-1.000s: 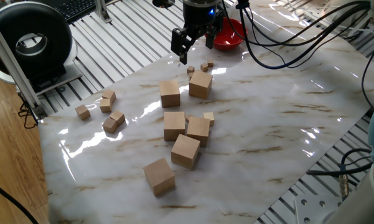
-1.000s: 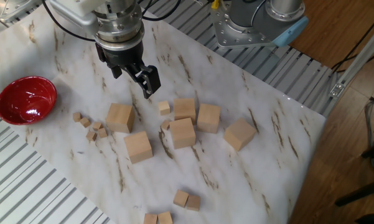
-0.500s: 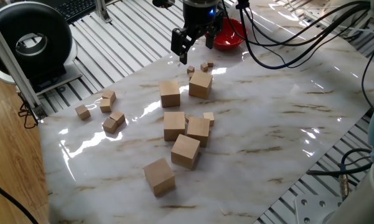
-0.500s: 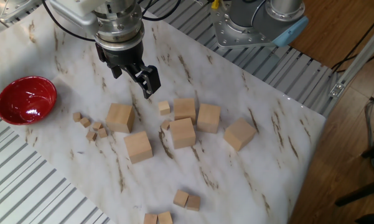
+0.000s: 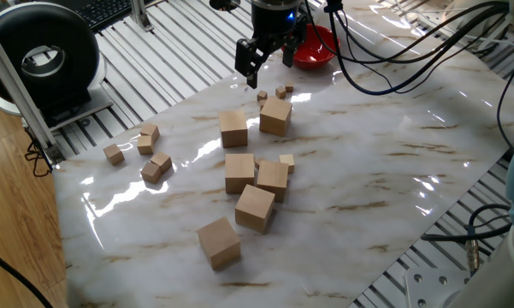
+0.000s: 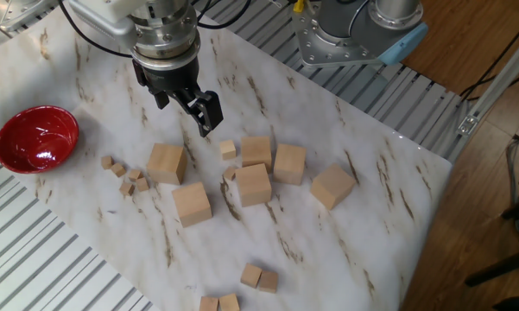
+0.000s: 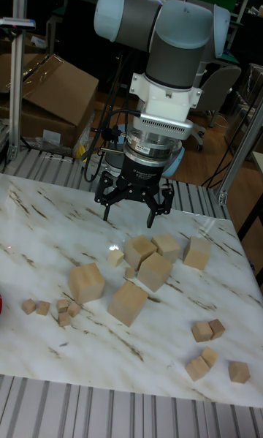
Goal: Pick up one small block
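Several large plain tan wooden cubes lie mid-table. The one closest to my gripper (image 5: 275, 116) (image 6: 167, 163) (image 7: 87, 283) lies beside a few tiny cubes (image 6: 125, 174). Another large cube (image 5: 233, 128) (image 6: 192, 204) lies near it. My gripper (image 5: 268, 63) (image 6: 186, 104) (image 7: 129, 213) hangs open above the marble, just beyond these cubes on the bowl side, with nothing between its fingers. It touches no cube.
A red bowl (image 5: 316, 47) (image 6: 36, 138) stands at one end of the marble table (image 5: 385, 171). A few mid-sized cubes (image 5: 150, 150) (image 6: 257, 278) lie in a loose group near the opposite end. A black round device (image 5: 43, 56) and cables (image 5: 410, 43) flank the table.
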### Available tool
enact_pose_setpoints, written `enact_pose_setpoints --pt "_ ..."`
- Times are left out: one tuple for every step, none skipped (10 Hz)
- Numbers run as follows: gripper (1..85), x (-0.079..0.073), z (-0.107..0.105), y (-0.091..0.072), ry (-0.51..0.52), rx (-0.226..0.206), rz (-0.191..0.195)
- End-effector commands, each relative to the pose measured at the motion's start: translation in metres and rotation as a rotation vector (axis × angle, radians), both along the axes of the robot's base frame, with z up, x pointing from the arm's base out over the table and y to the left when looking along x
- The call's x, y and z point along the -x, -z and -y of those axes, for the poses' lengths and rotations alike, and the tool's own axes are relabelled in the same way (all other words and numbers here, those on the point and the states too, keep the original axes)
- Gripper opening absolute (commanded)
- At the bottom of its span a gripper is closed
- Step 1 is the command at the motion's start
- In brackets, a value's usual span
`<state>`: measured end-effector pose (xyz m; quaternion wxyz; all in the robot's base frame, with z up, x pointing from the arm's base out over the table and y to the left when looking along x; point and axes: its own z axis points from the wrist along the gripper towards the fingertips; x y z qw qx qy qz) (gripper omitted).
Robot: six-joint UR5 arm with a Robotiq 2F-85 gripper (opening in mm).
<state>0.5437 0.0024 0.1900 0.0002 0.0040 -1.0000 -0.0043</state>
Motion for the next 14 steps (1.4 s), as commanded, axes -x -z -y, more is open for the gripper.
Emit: enact_pose_setpoints --pt "1.0 -0.023 -0.019 -0.001 0.2 -0.073 0.081" --pt "1.0 -0.026 -0.027 0.005 0.2 -0.091 0.098" --pt "1.0 -0.025 -0.033 0.007 0.208 -0.103 0.099" --pt "1.0 -0.025 -0.033 0.007 0.208 -0.101 0.101" --pt "1.0 -0.026 -0.033 0.007 0.208 -0.102 0.104" --pt "1.0 -0.027 -0.034 0.008 0.207 -0.102 0.105" --pt "1.0 -0.027 -0.034 0.008 0.207 -0.102 0.105" --pt "1.0 -0.026 -0.033 0.008 0.206 -0.097 0.101" --pt "1.0 -0.025 -0.032 0.007 0.206 -0.089 0.098" --pt "1.0 -0.024 -0.032 0.007 0.206 -0.088 0.095" --pt "1.0 -0.023 -0.031 0.008 0.202 -0.083 0.091" --pt "1.0 -0.022 -0.028 0.008 0.191 -0.07 0.088" --pt "1.0 -0.018 -0.019 0.009 0.16 -0.034 0.077" --pt "1.0 -0.013 -0.009 0.009 0.12 0.009 0.059"
